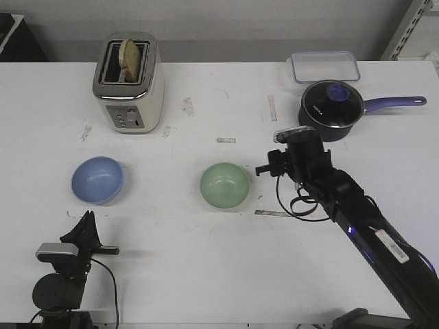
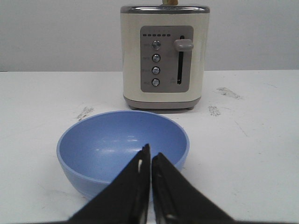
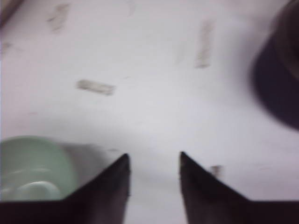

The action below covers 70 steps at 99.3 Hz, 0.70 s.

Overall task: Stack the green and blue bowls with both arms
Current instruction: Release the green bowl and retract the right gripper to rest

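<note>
the blue bowl [image 1: 97,179] sits upright on the white bench [image 1: 206,274] toward the left edge, with the green bowl [image 1: 225,186] upright near the middle of the bench, well apart from it. neither bowl is touched or held.

the left arm [image 1: 65,274] stands at the near-left corner, its gripper [image 1: 87,221] just on the near side of the blue bowl. in the left wrist view the 2 black fingers [image 2: 135,186] lie together with only a thin slit between them, their tips in front of the blue bowl [image 2: 122,149] and gripping nothing. the toaster [image 2: 164,56] stands straight beyond the bowl in that view.

the right arm [image 1: 363,226] reaches in from the near-right corner toward the middle. its gripper [image 1: 264,168] hangs just right of the green bowl, not touching it as far as the front view shows. in the blurred right wrist view the 2 fingers [image 3: 112,186] stand apart with bare bench between them, and the green bowl [image 3: 32,170] shows off to one side of them rather than between them.

the cream and silver toaster [image 1: 129,82] is near the far edge on the left, with a slice of bread [image 1: 130,56] standing in 1 slot. a dark blue saucepan [image 1: 333,110] with a glass lid sits toward the far-right corner, its long handle pointing to the right edge. a clear tub [image 1: 324,66] lies just beyond it at the far edge. grey scuffs and bits of tape mark the bench top.
</note>
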Each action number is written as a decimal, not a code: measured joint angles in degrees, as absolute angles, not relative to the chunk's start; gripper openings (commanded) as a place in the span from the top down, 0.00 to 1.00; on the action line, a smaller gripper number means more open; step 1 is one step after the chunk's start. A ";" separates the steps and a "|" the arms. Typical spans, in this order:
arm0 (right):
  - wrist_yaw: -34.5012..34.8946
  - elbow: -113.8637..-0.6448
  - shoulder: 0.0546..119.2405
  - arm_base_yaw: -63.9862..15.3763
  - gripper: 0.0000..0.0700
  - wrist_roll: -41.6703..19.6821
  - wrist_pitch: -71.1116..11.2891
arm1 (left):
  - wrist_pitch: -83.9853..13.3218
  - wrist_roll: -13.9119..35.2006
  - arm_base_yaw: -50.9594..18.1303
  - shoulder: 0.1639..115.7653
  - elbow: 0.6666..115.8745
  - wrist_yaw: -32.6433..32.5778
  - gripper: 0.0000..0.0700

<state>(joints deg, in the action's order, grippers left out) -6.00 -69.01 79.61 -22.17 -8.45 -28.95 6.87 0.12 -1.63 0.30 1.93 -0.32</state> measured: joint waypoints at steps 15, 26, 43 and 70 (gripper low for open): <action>-6.92 -59.81 71.20 -18.06 0.99 -3.70 -19.90 | 6.87 0.12 -1.63 0.30 1.93 -0.32 1.00; -6.98 -51.18 64.34 -14.83 0.99 -2.39 -12.03 | 6.87 0.12 -1.63 0.30 1.93 -0.32 1.00; -6.90 -38.37 53.52 -8.69 0.99 -1.74 -4.10 | 6.87 0.12 -1.63 0.30 1.93 -0.34 1.00; -7.07 -24.69 36.88 -2.63 0.99 -1.69 -3.14 | 6.87 0.12 -1.63 0.30 1.93 -0.34 1.00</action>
<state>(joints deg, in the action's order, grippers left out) -7.07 -24.69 36.88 -2.63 -1.69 -3.14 6.87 0.12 -1.63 0.30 1.93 -0.34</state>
